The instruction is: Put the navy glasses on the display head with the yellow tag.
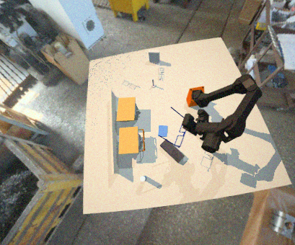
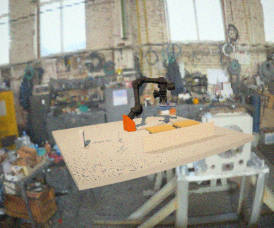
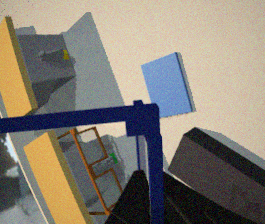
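Note:
My gripper (image 1: 186, 125) (image 2: 163, 101) (image 3: 142, 175) is shut on the navy glasses (image 1: 179, 140) (image 3: 63, 115), held in the air right of the heads. In the top view their temples point up-left toward the heads, and the frame looks slanted. The head with the yellow tag (image 3: 66, 55) is dark grey, under the upper orange-yellow panel (image 1: 125, 109) (image 3: 12, 70). The other head, with a green tag (image 3: 114, 158), is beside the lower panel (image 1: 128, 140) (image 3: 55, 180) and has brown-orange glasses (image 1: 143, 140) at it. The grasp point is partly hidden.
A blue block (image 1: 163, 130) (image 3: 167, 85) and a dark brown box (image 1: 172, 151) (image 3: 223, 175) lie between gripper and heads. A white-topped post (image 1: 143, 178) stands nearby. A low wall (image 2: 179, 139) runs behind the heads. An orange block (image 1: 190, 98) (image 2: 129, 125) is by the arm's base.

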### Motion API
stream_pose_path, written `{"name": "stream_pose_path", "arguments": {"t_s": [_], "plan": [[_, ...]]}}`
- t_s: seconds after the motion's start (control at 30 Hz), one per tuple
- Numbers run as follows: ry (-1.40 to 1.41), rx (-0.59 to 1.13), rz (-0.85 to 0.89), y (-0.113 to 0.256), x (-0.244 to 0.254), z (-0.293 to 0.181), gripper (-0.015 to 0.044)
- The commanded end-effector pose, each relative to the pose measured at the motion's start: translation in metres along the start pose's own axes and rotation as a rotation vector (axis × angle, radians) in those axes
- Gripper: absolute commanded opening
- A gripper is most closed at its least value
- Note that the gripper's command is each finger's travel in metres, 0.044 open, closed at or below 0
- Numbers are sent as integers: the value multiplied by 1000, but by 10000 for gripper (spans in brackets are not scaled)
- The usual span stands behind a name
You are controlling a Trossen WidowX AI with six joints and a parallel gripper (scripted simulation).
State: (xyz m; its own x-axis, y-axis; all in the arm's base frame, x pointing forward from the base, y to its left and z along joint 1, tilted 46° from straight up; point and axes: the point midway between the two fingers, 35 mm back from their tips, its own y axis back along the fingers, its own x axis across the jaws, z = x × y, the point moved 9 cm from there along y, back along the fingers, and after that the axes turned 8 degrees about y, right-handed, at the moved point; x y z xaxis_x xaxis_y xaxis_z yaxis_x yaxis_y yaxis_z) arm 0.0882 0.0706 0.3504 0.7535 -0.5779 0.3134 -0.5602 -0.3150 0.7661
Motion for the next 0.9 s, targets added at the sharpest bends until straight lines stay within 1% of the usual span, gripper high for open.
{"name": "stream_pose_path", "arguments": {"t_s": [0.0, 0.47, 0.87], "plan": [[26, -23, -11, -6, 2, -2, 0], [227, -209, -178, -70, 27, -8, 0], [336, -266, -380, -123, 57, 10, 0]]}}
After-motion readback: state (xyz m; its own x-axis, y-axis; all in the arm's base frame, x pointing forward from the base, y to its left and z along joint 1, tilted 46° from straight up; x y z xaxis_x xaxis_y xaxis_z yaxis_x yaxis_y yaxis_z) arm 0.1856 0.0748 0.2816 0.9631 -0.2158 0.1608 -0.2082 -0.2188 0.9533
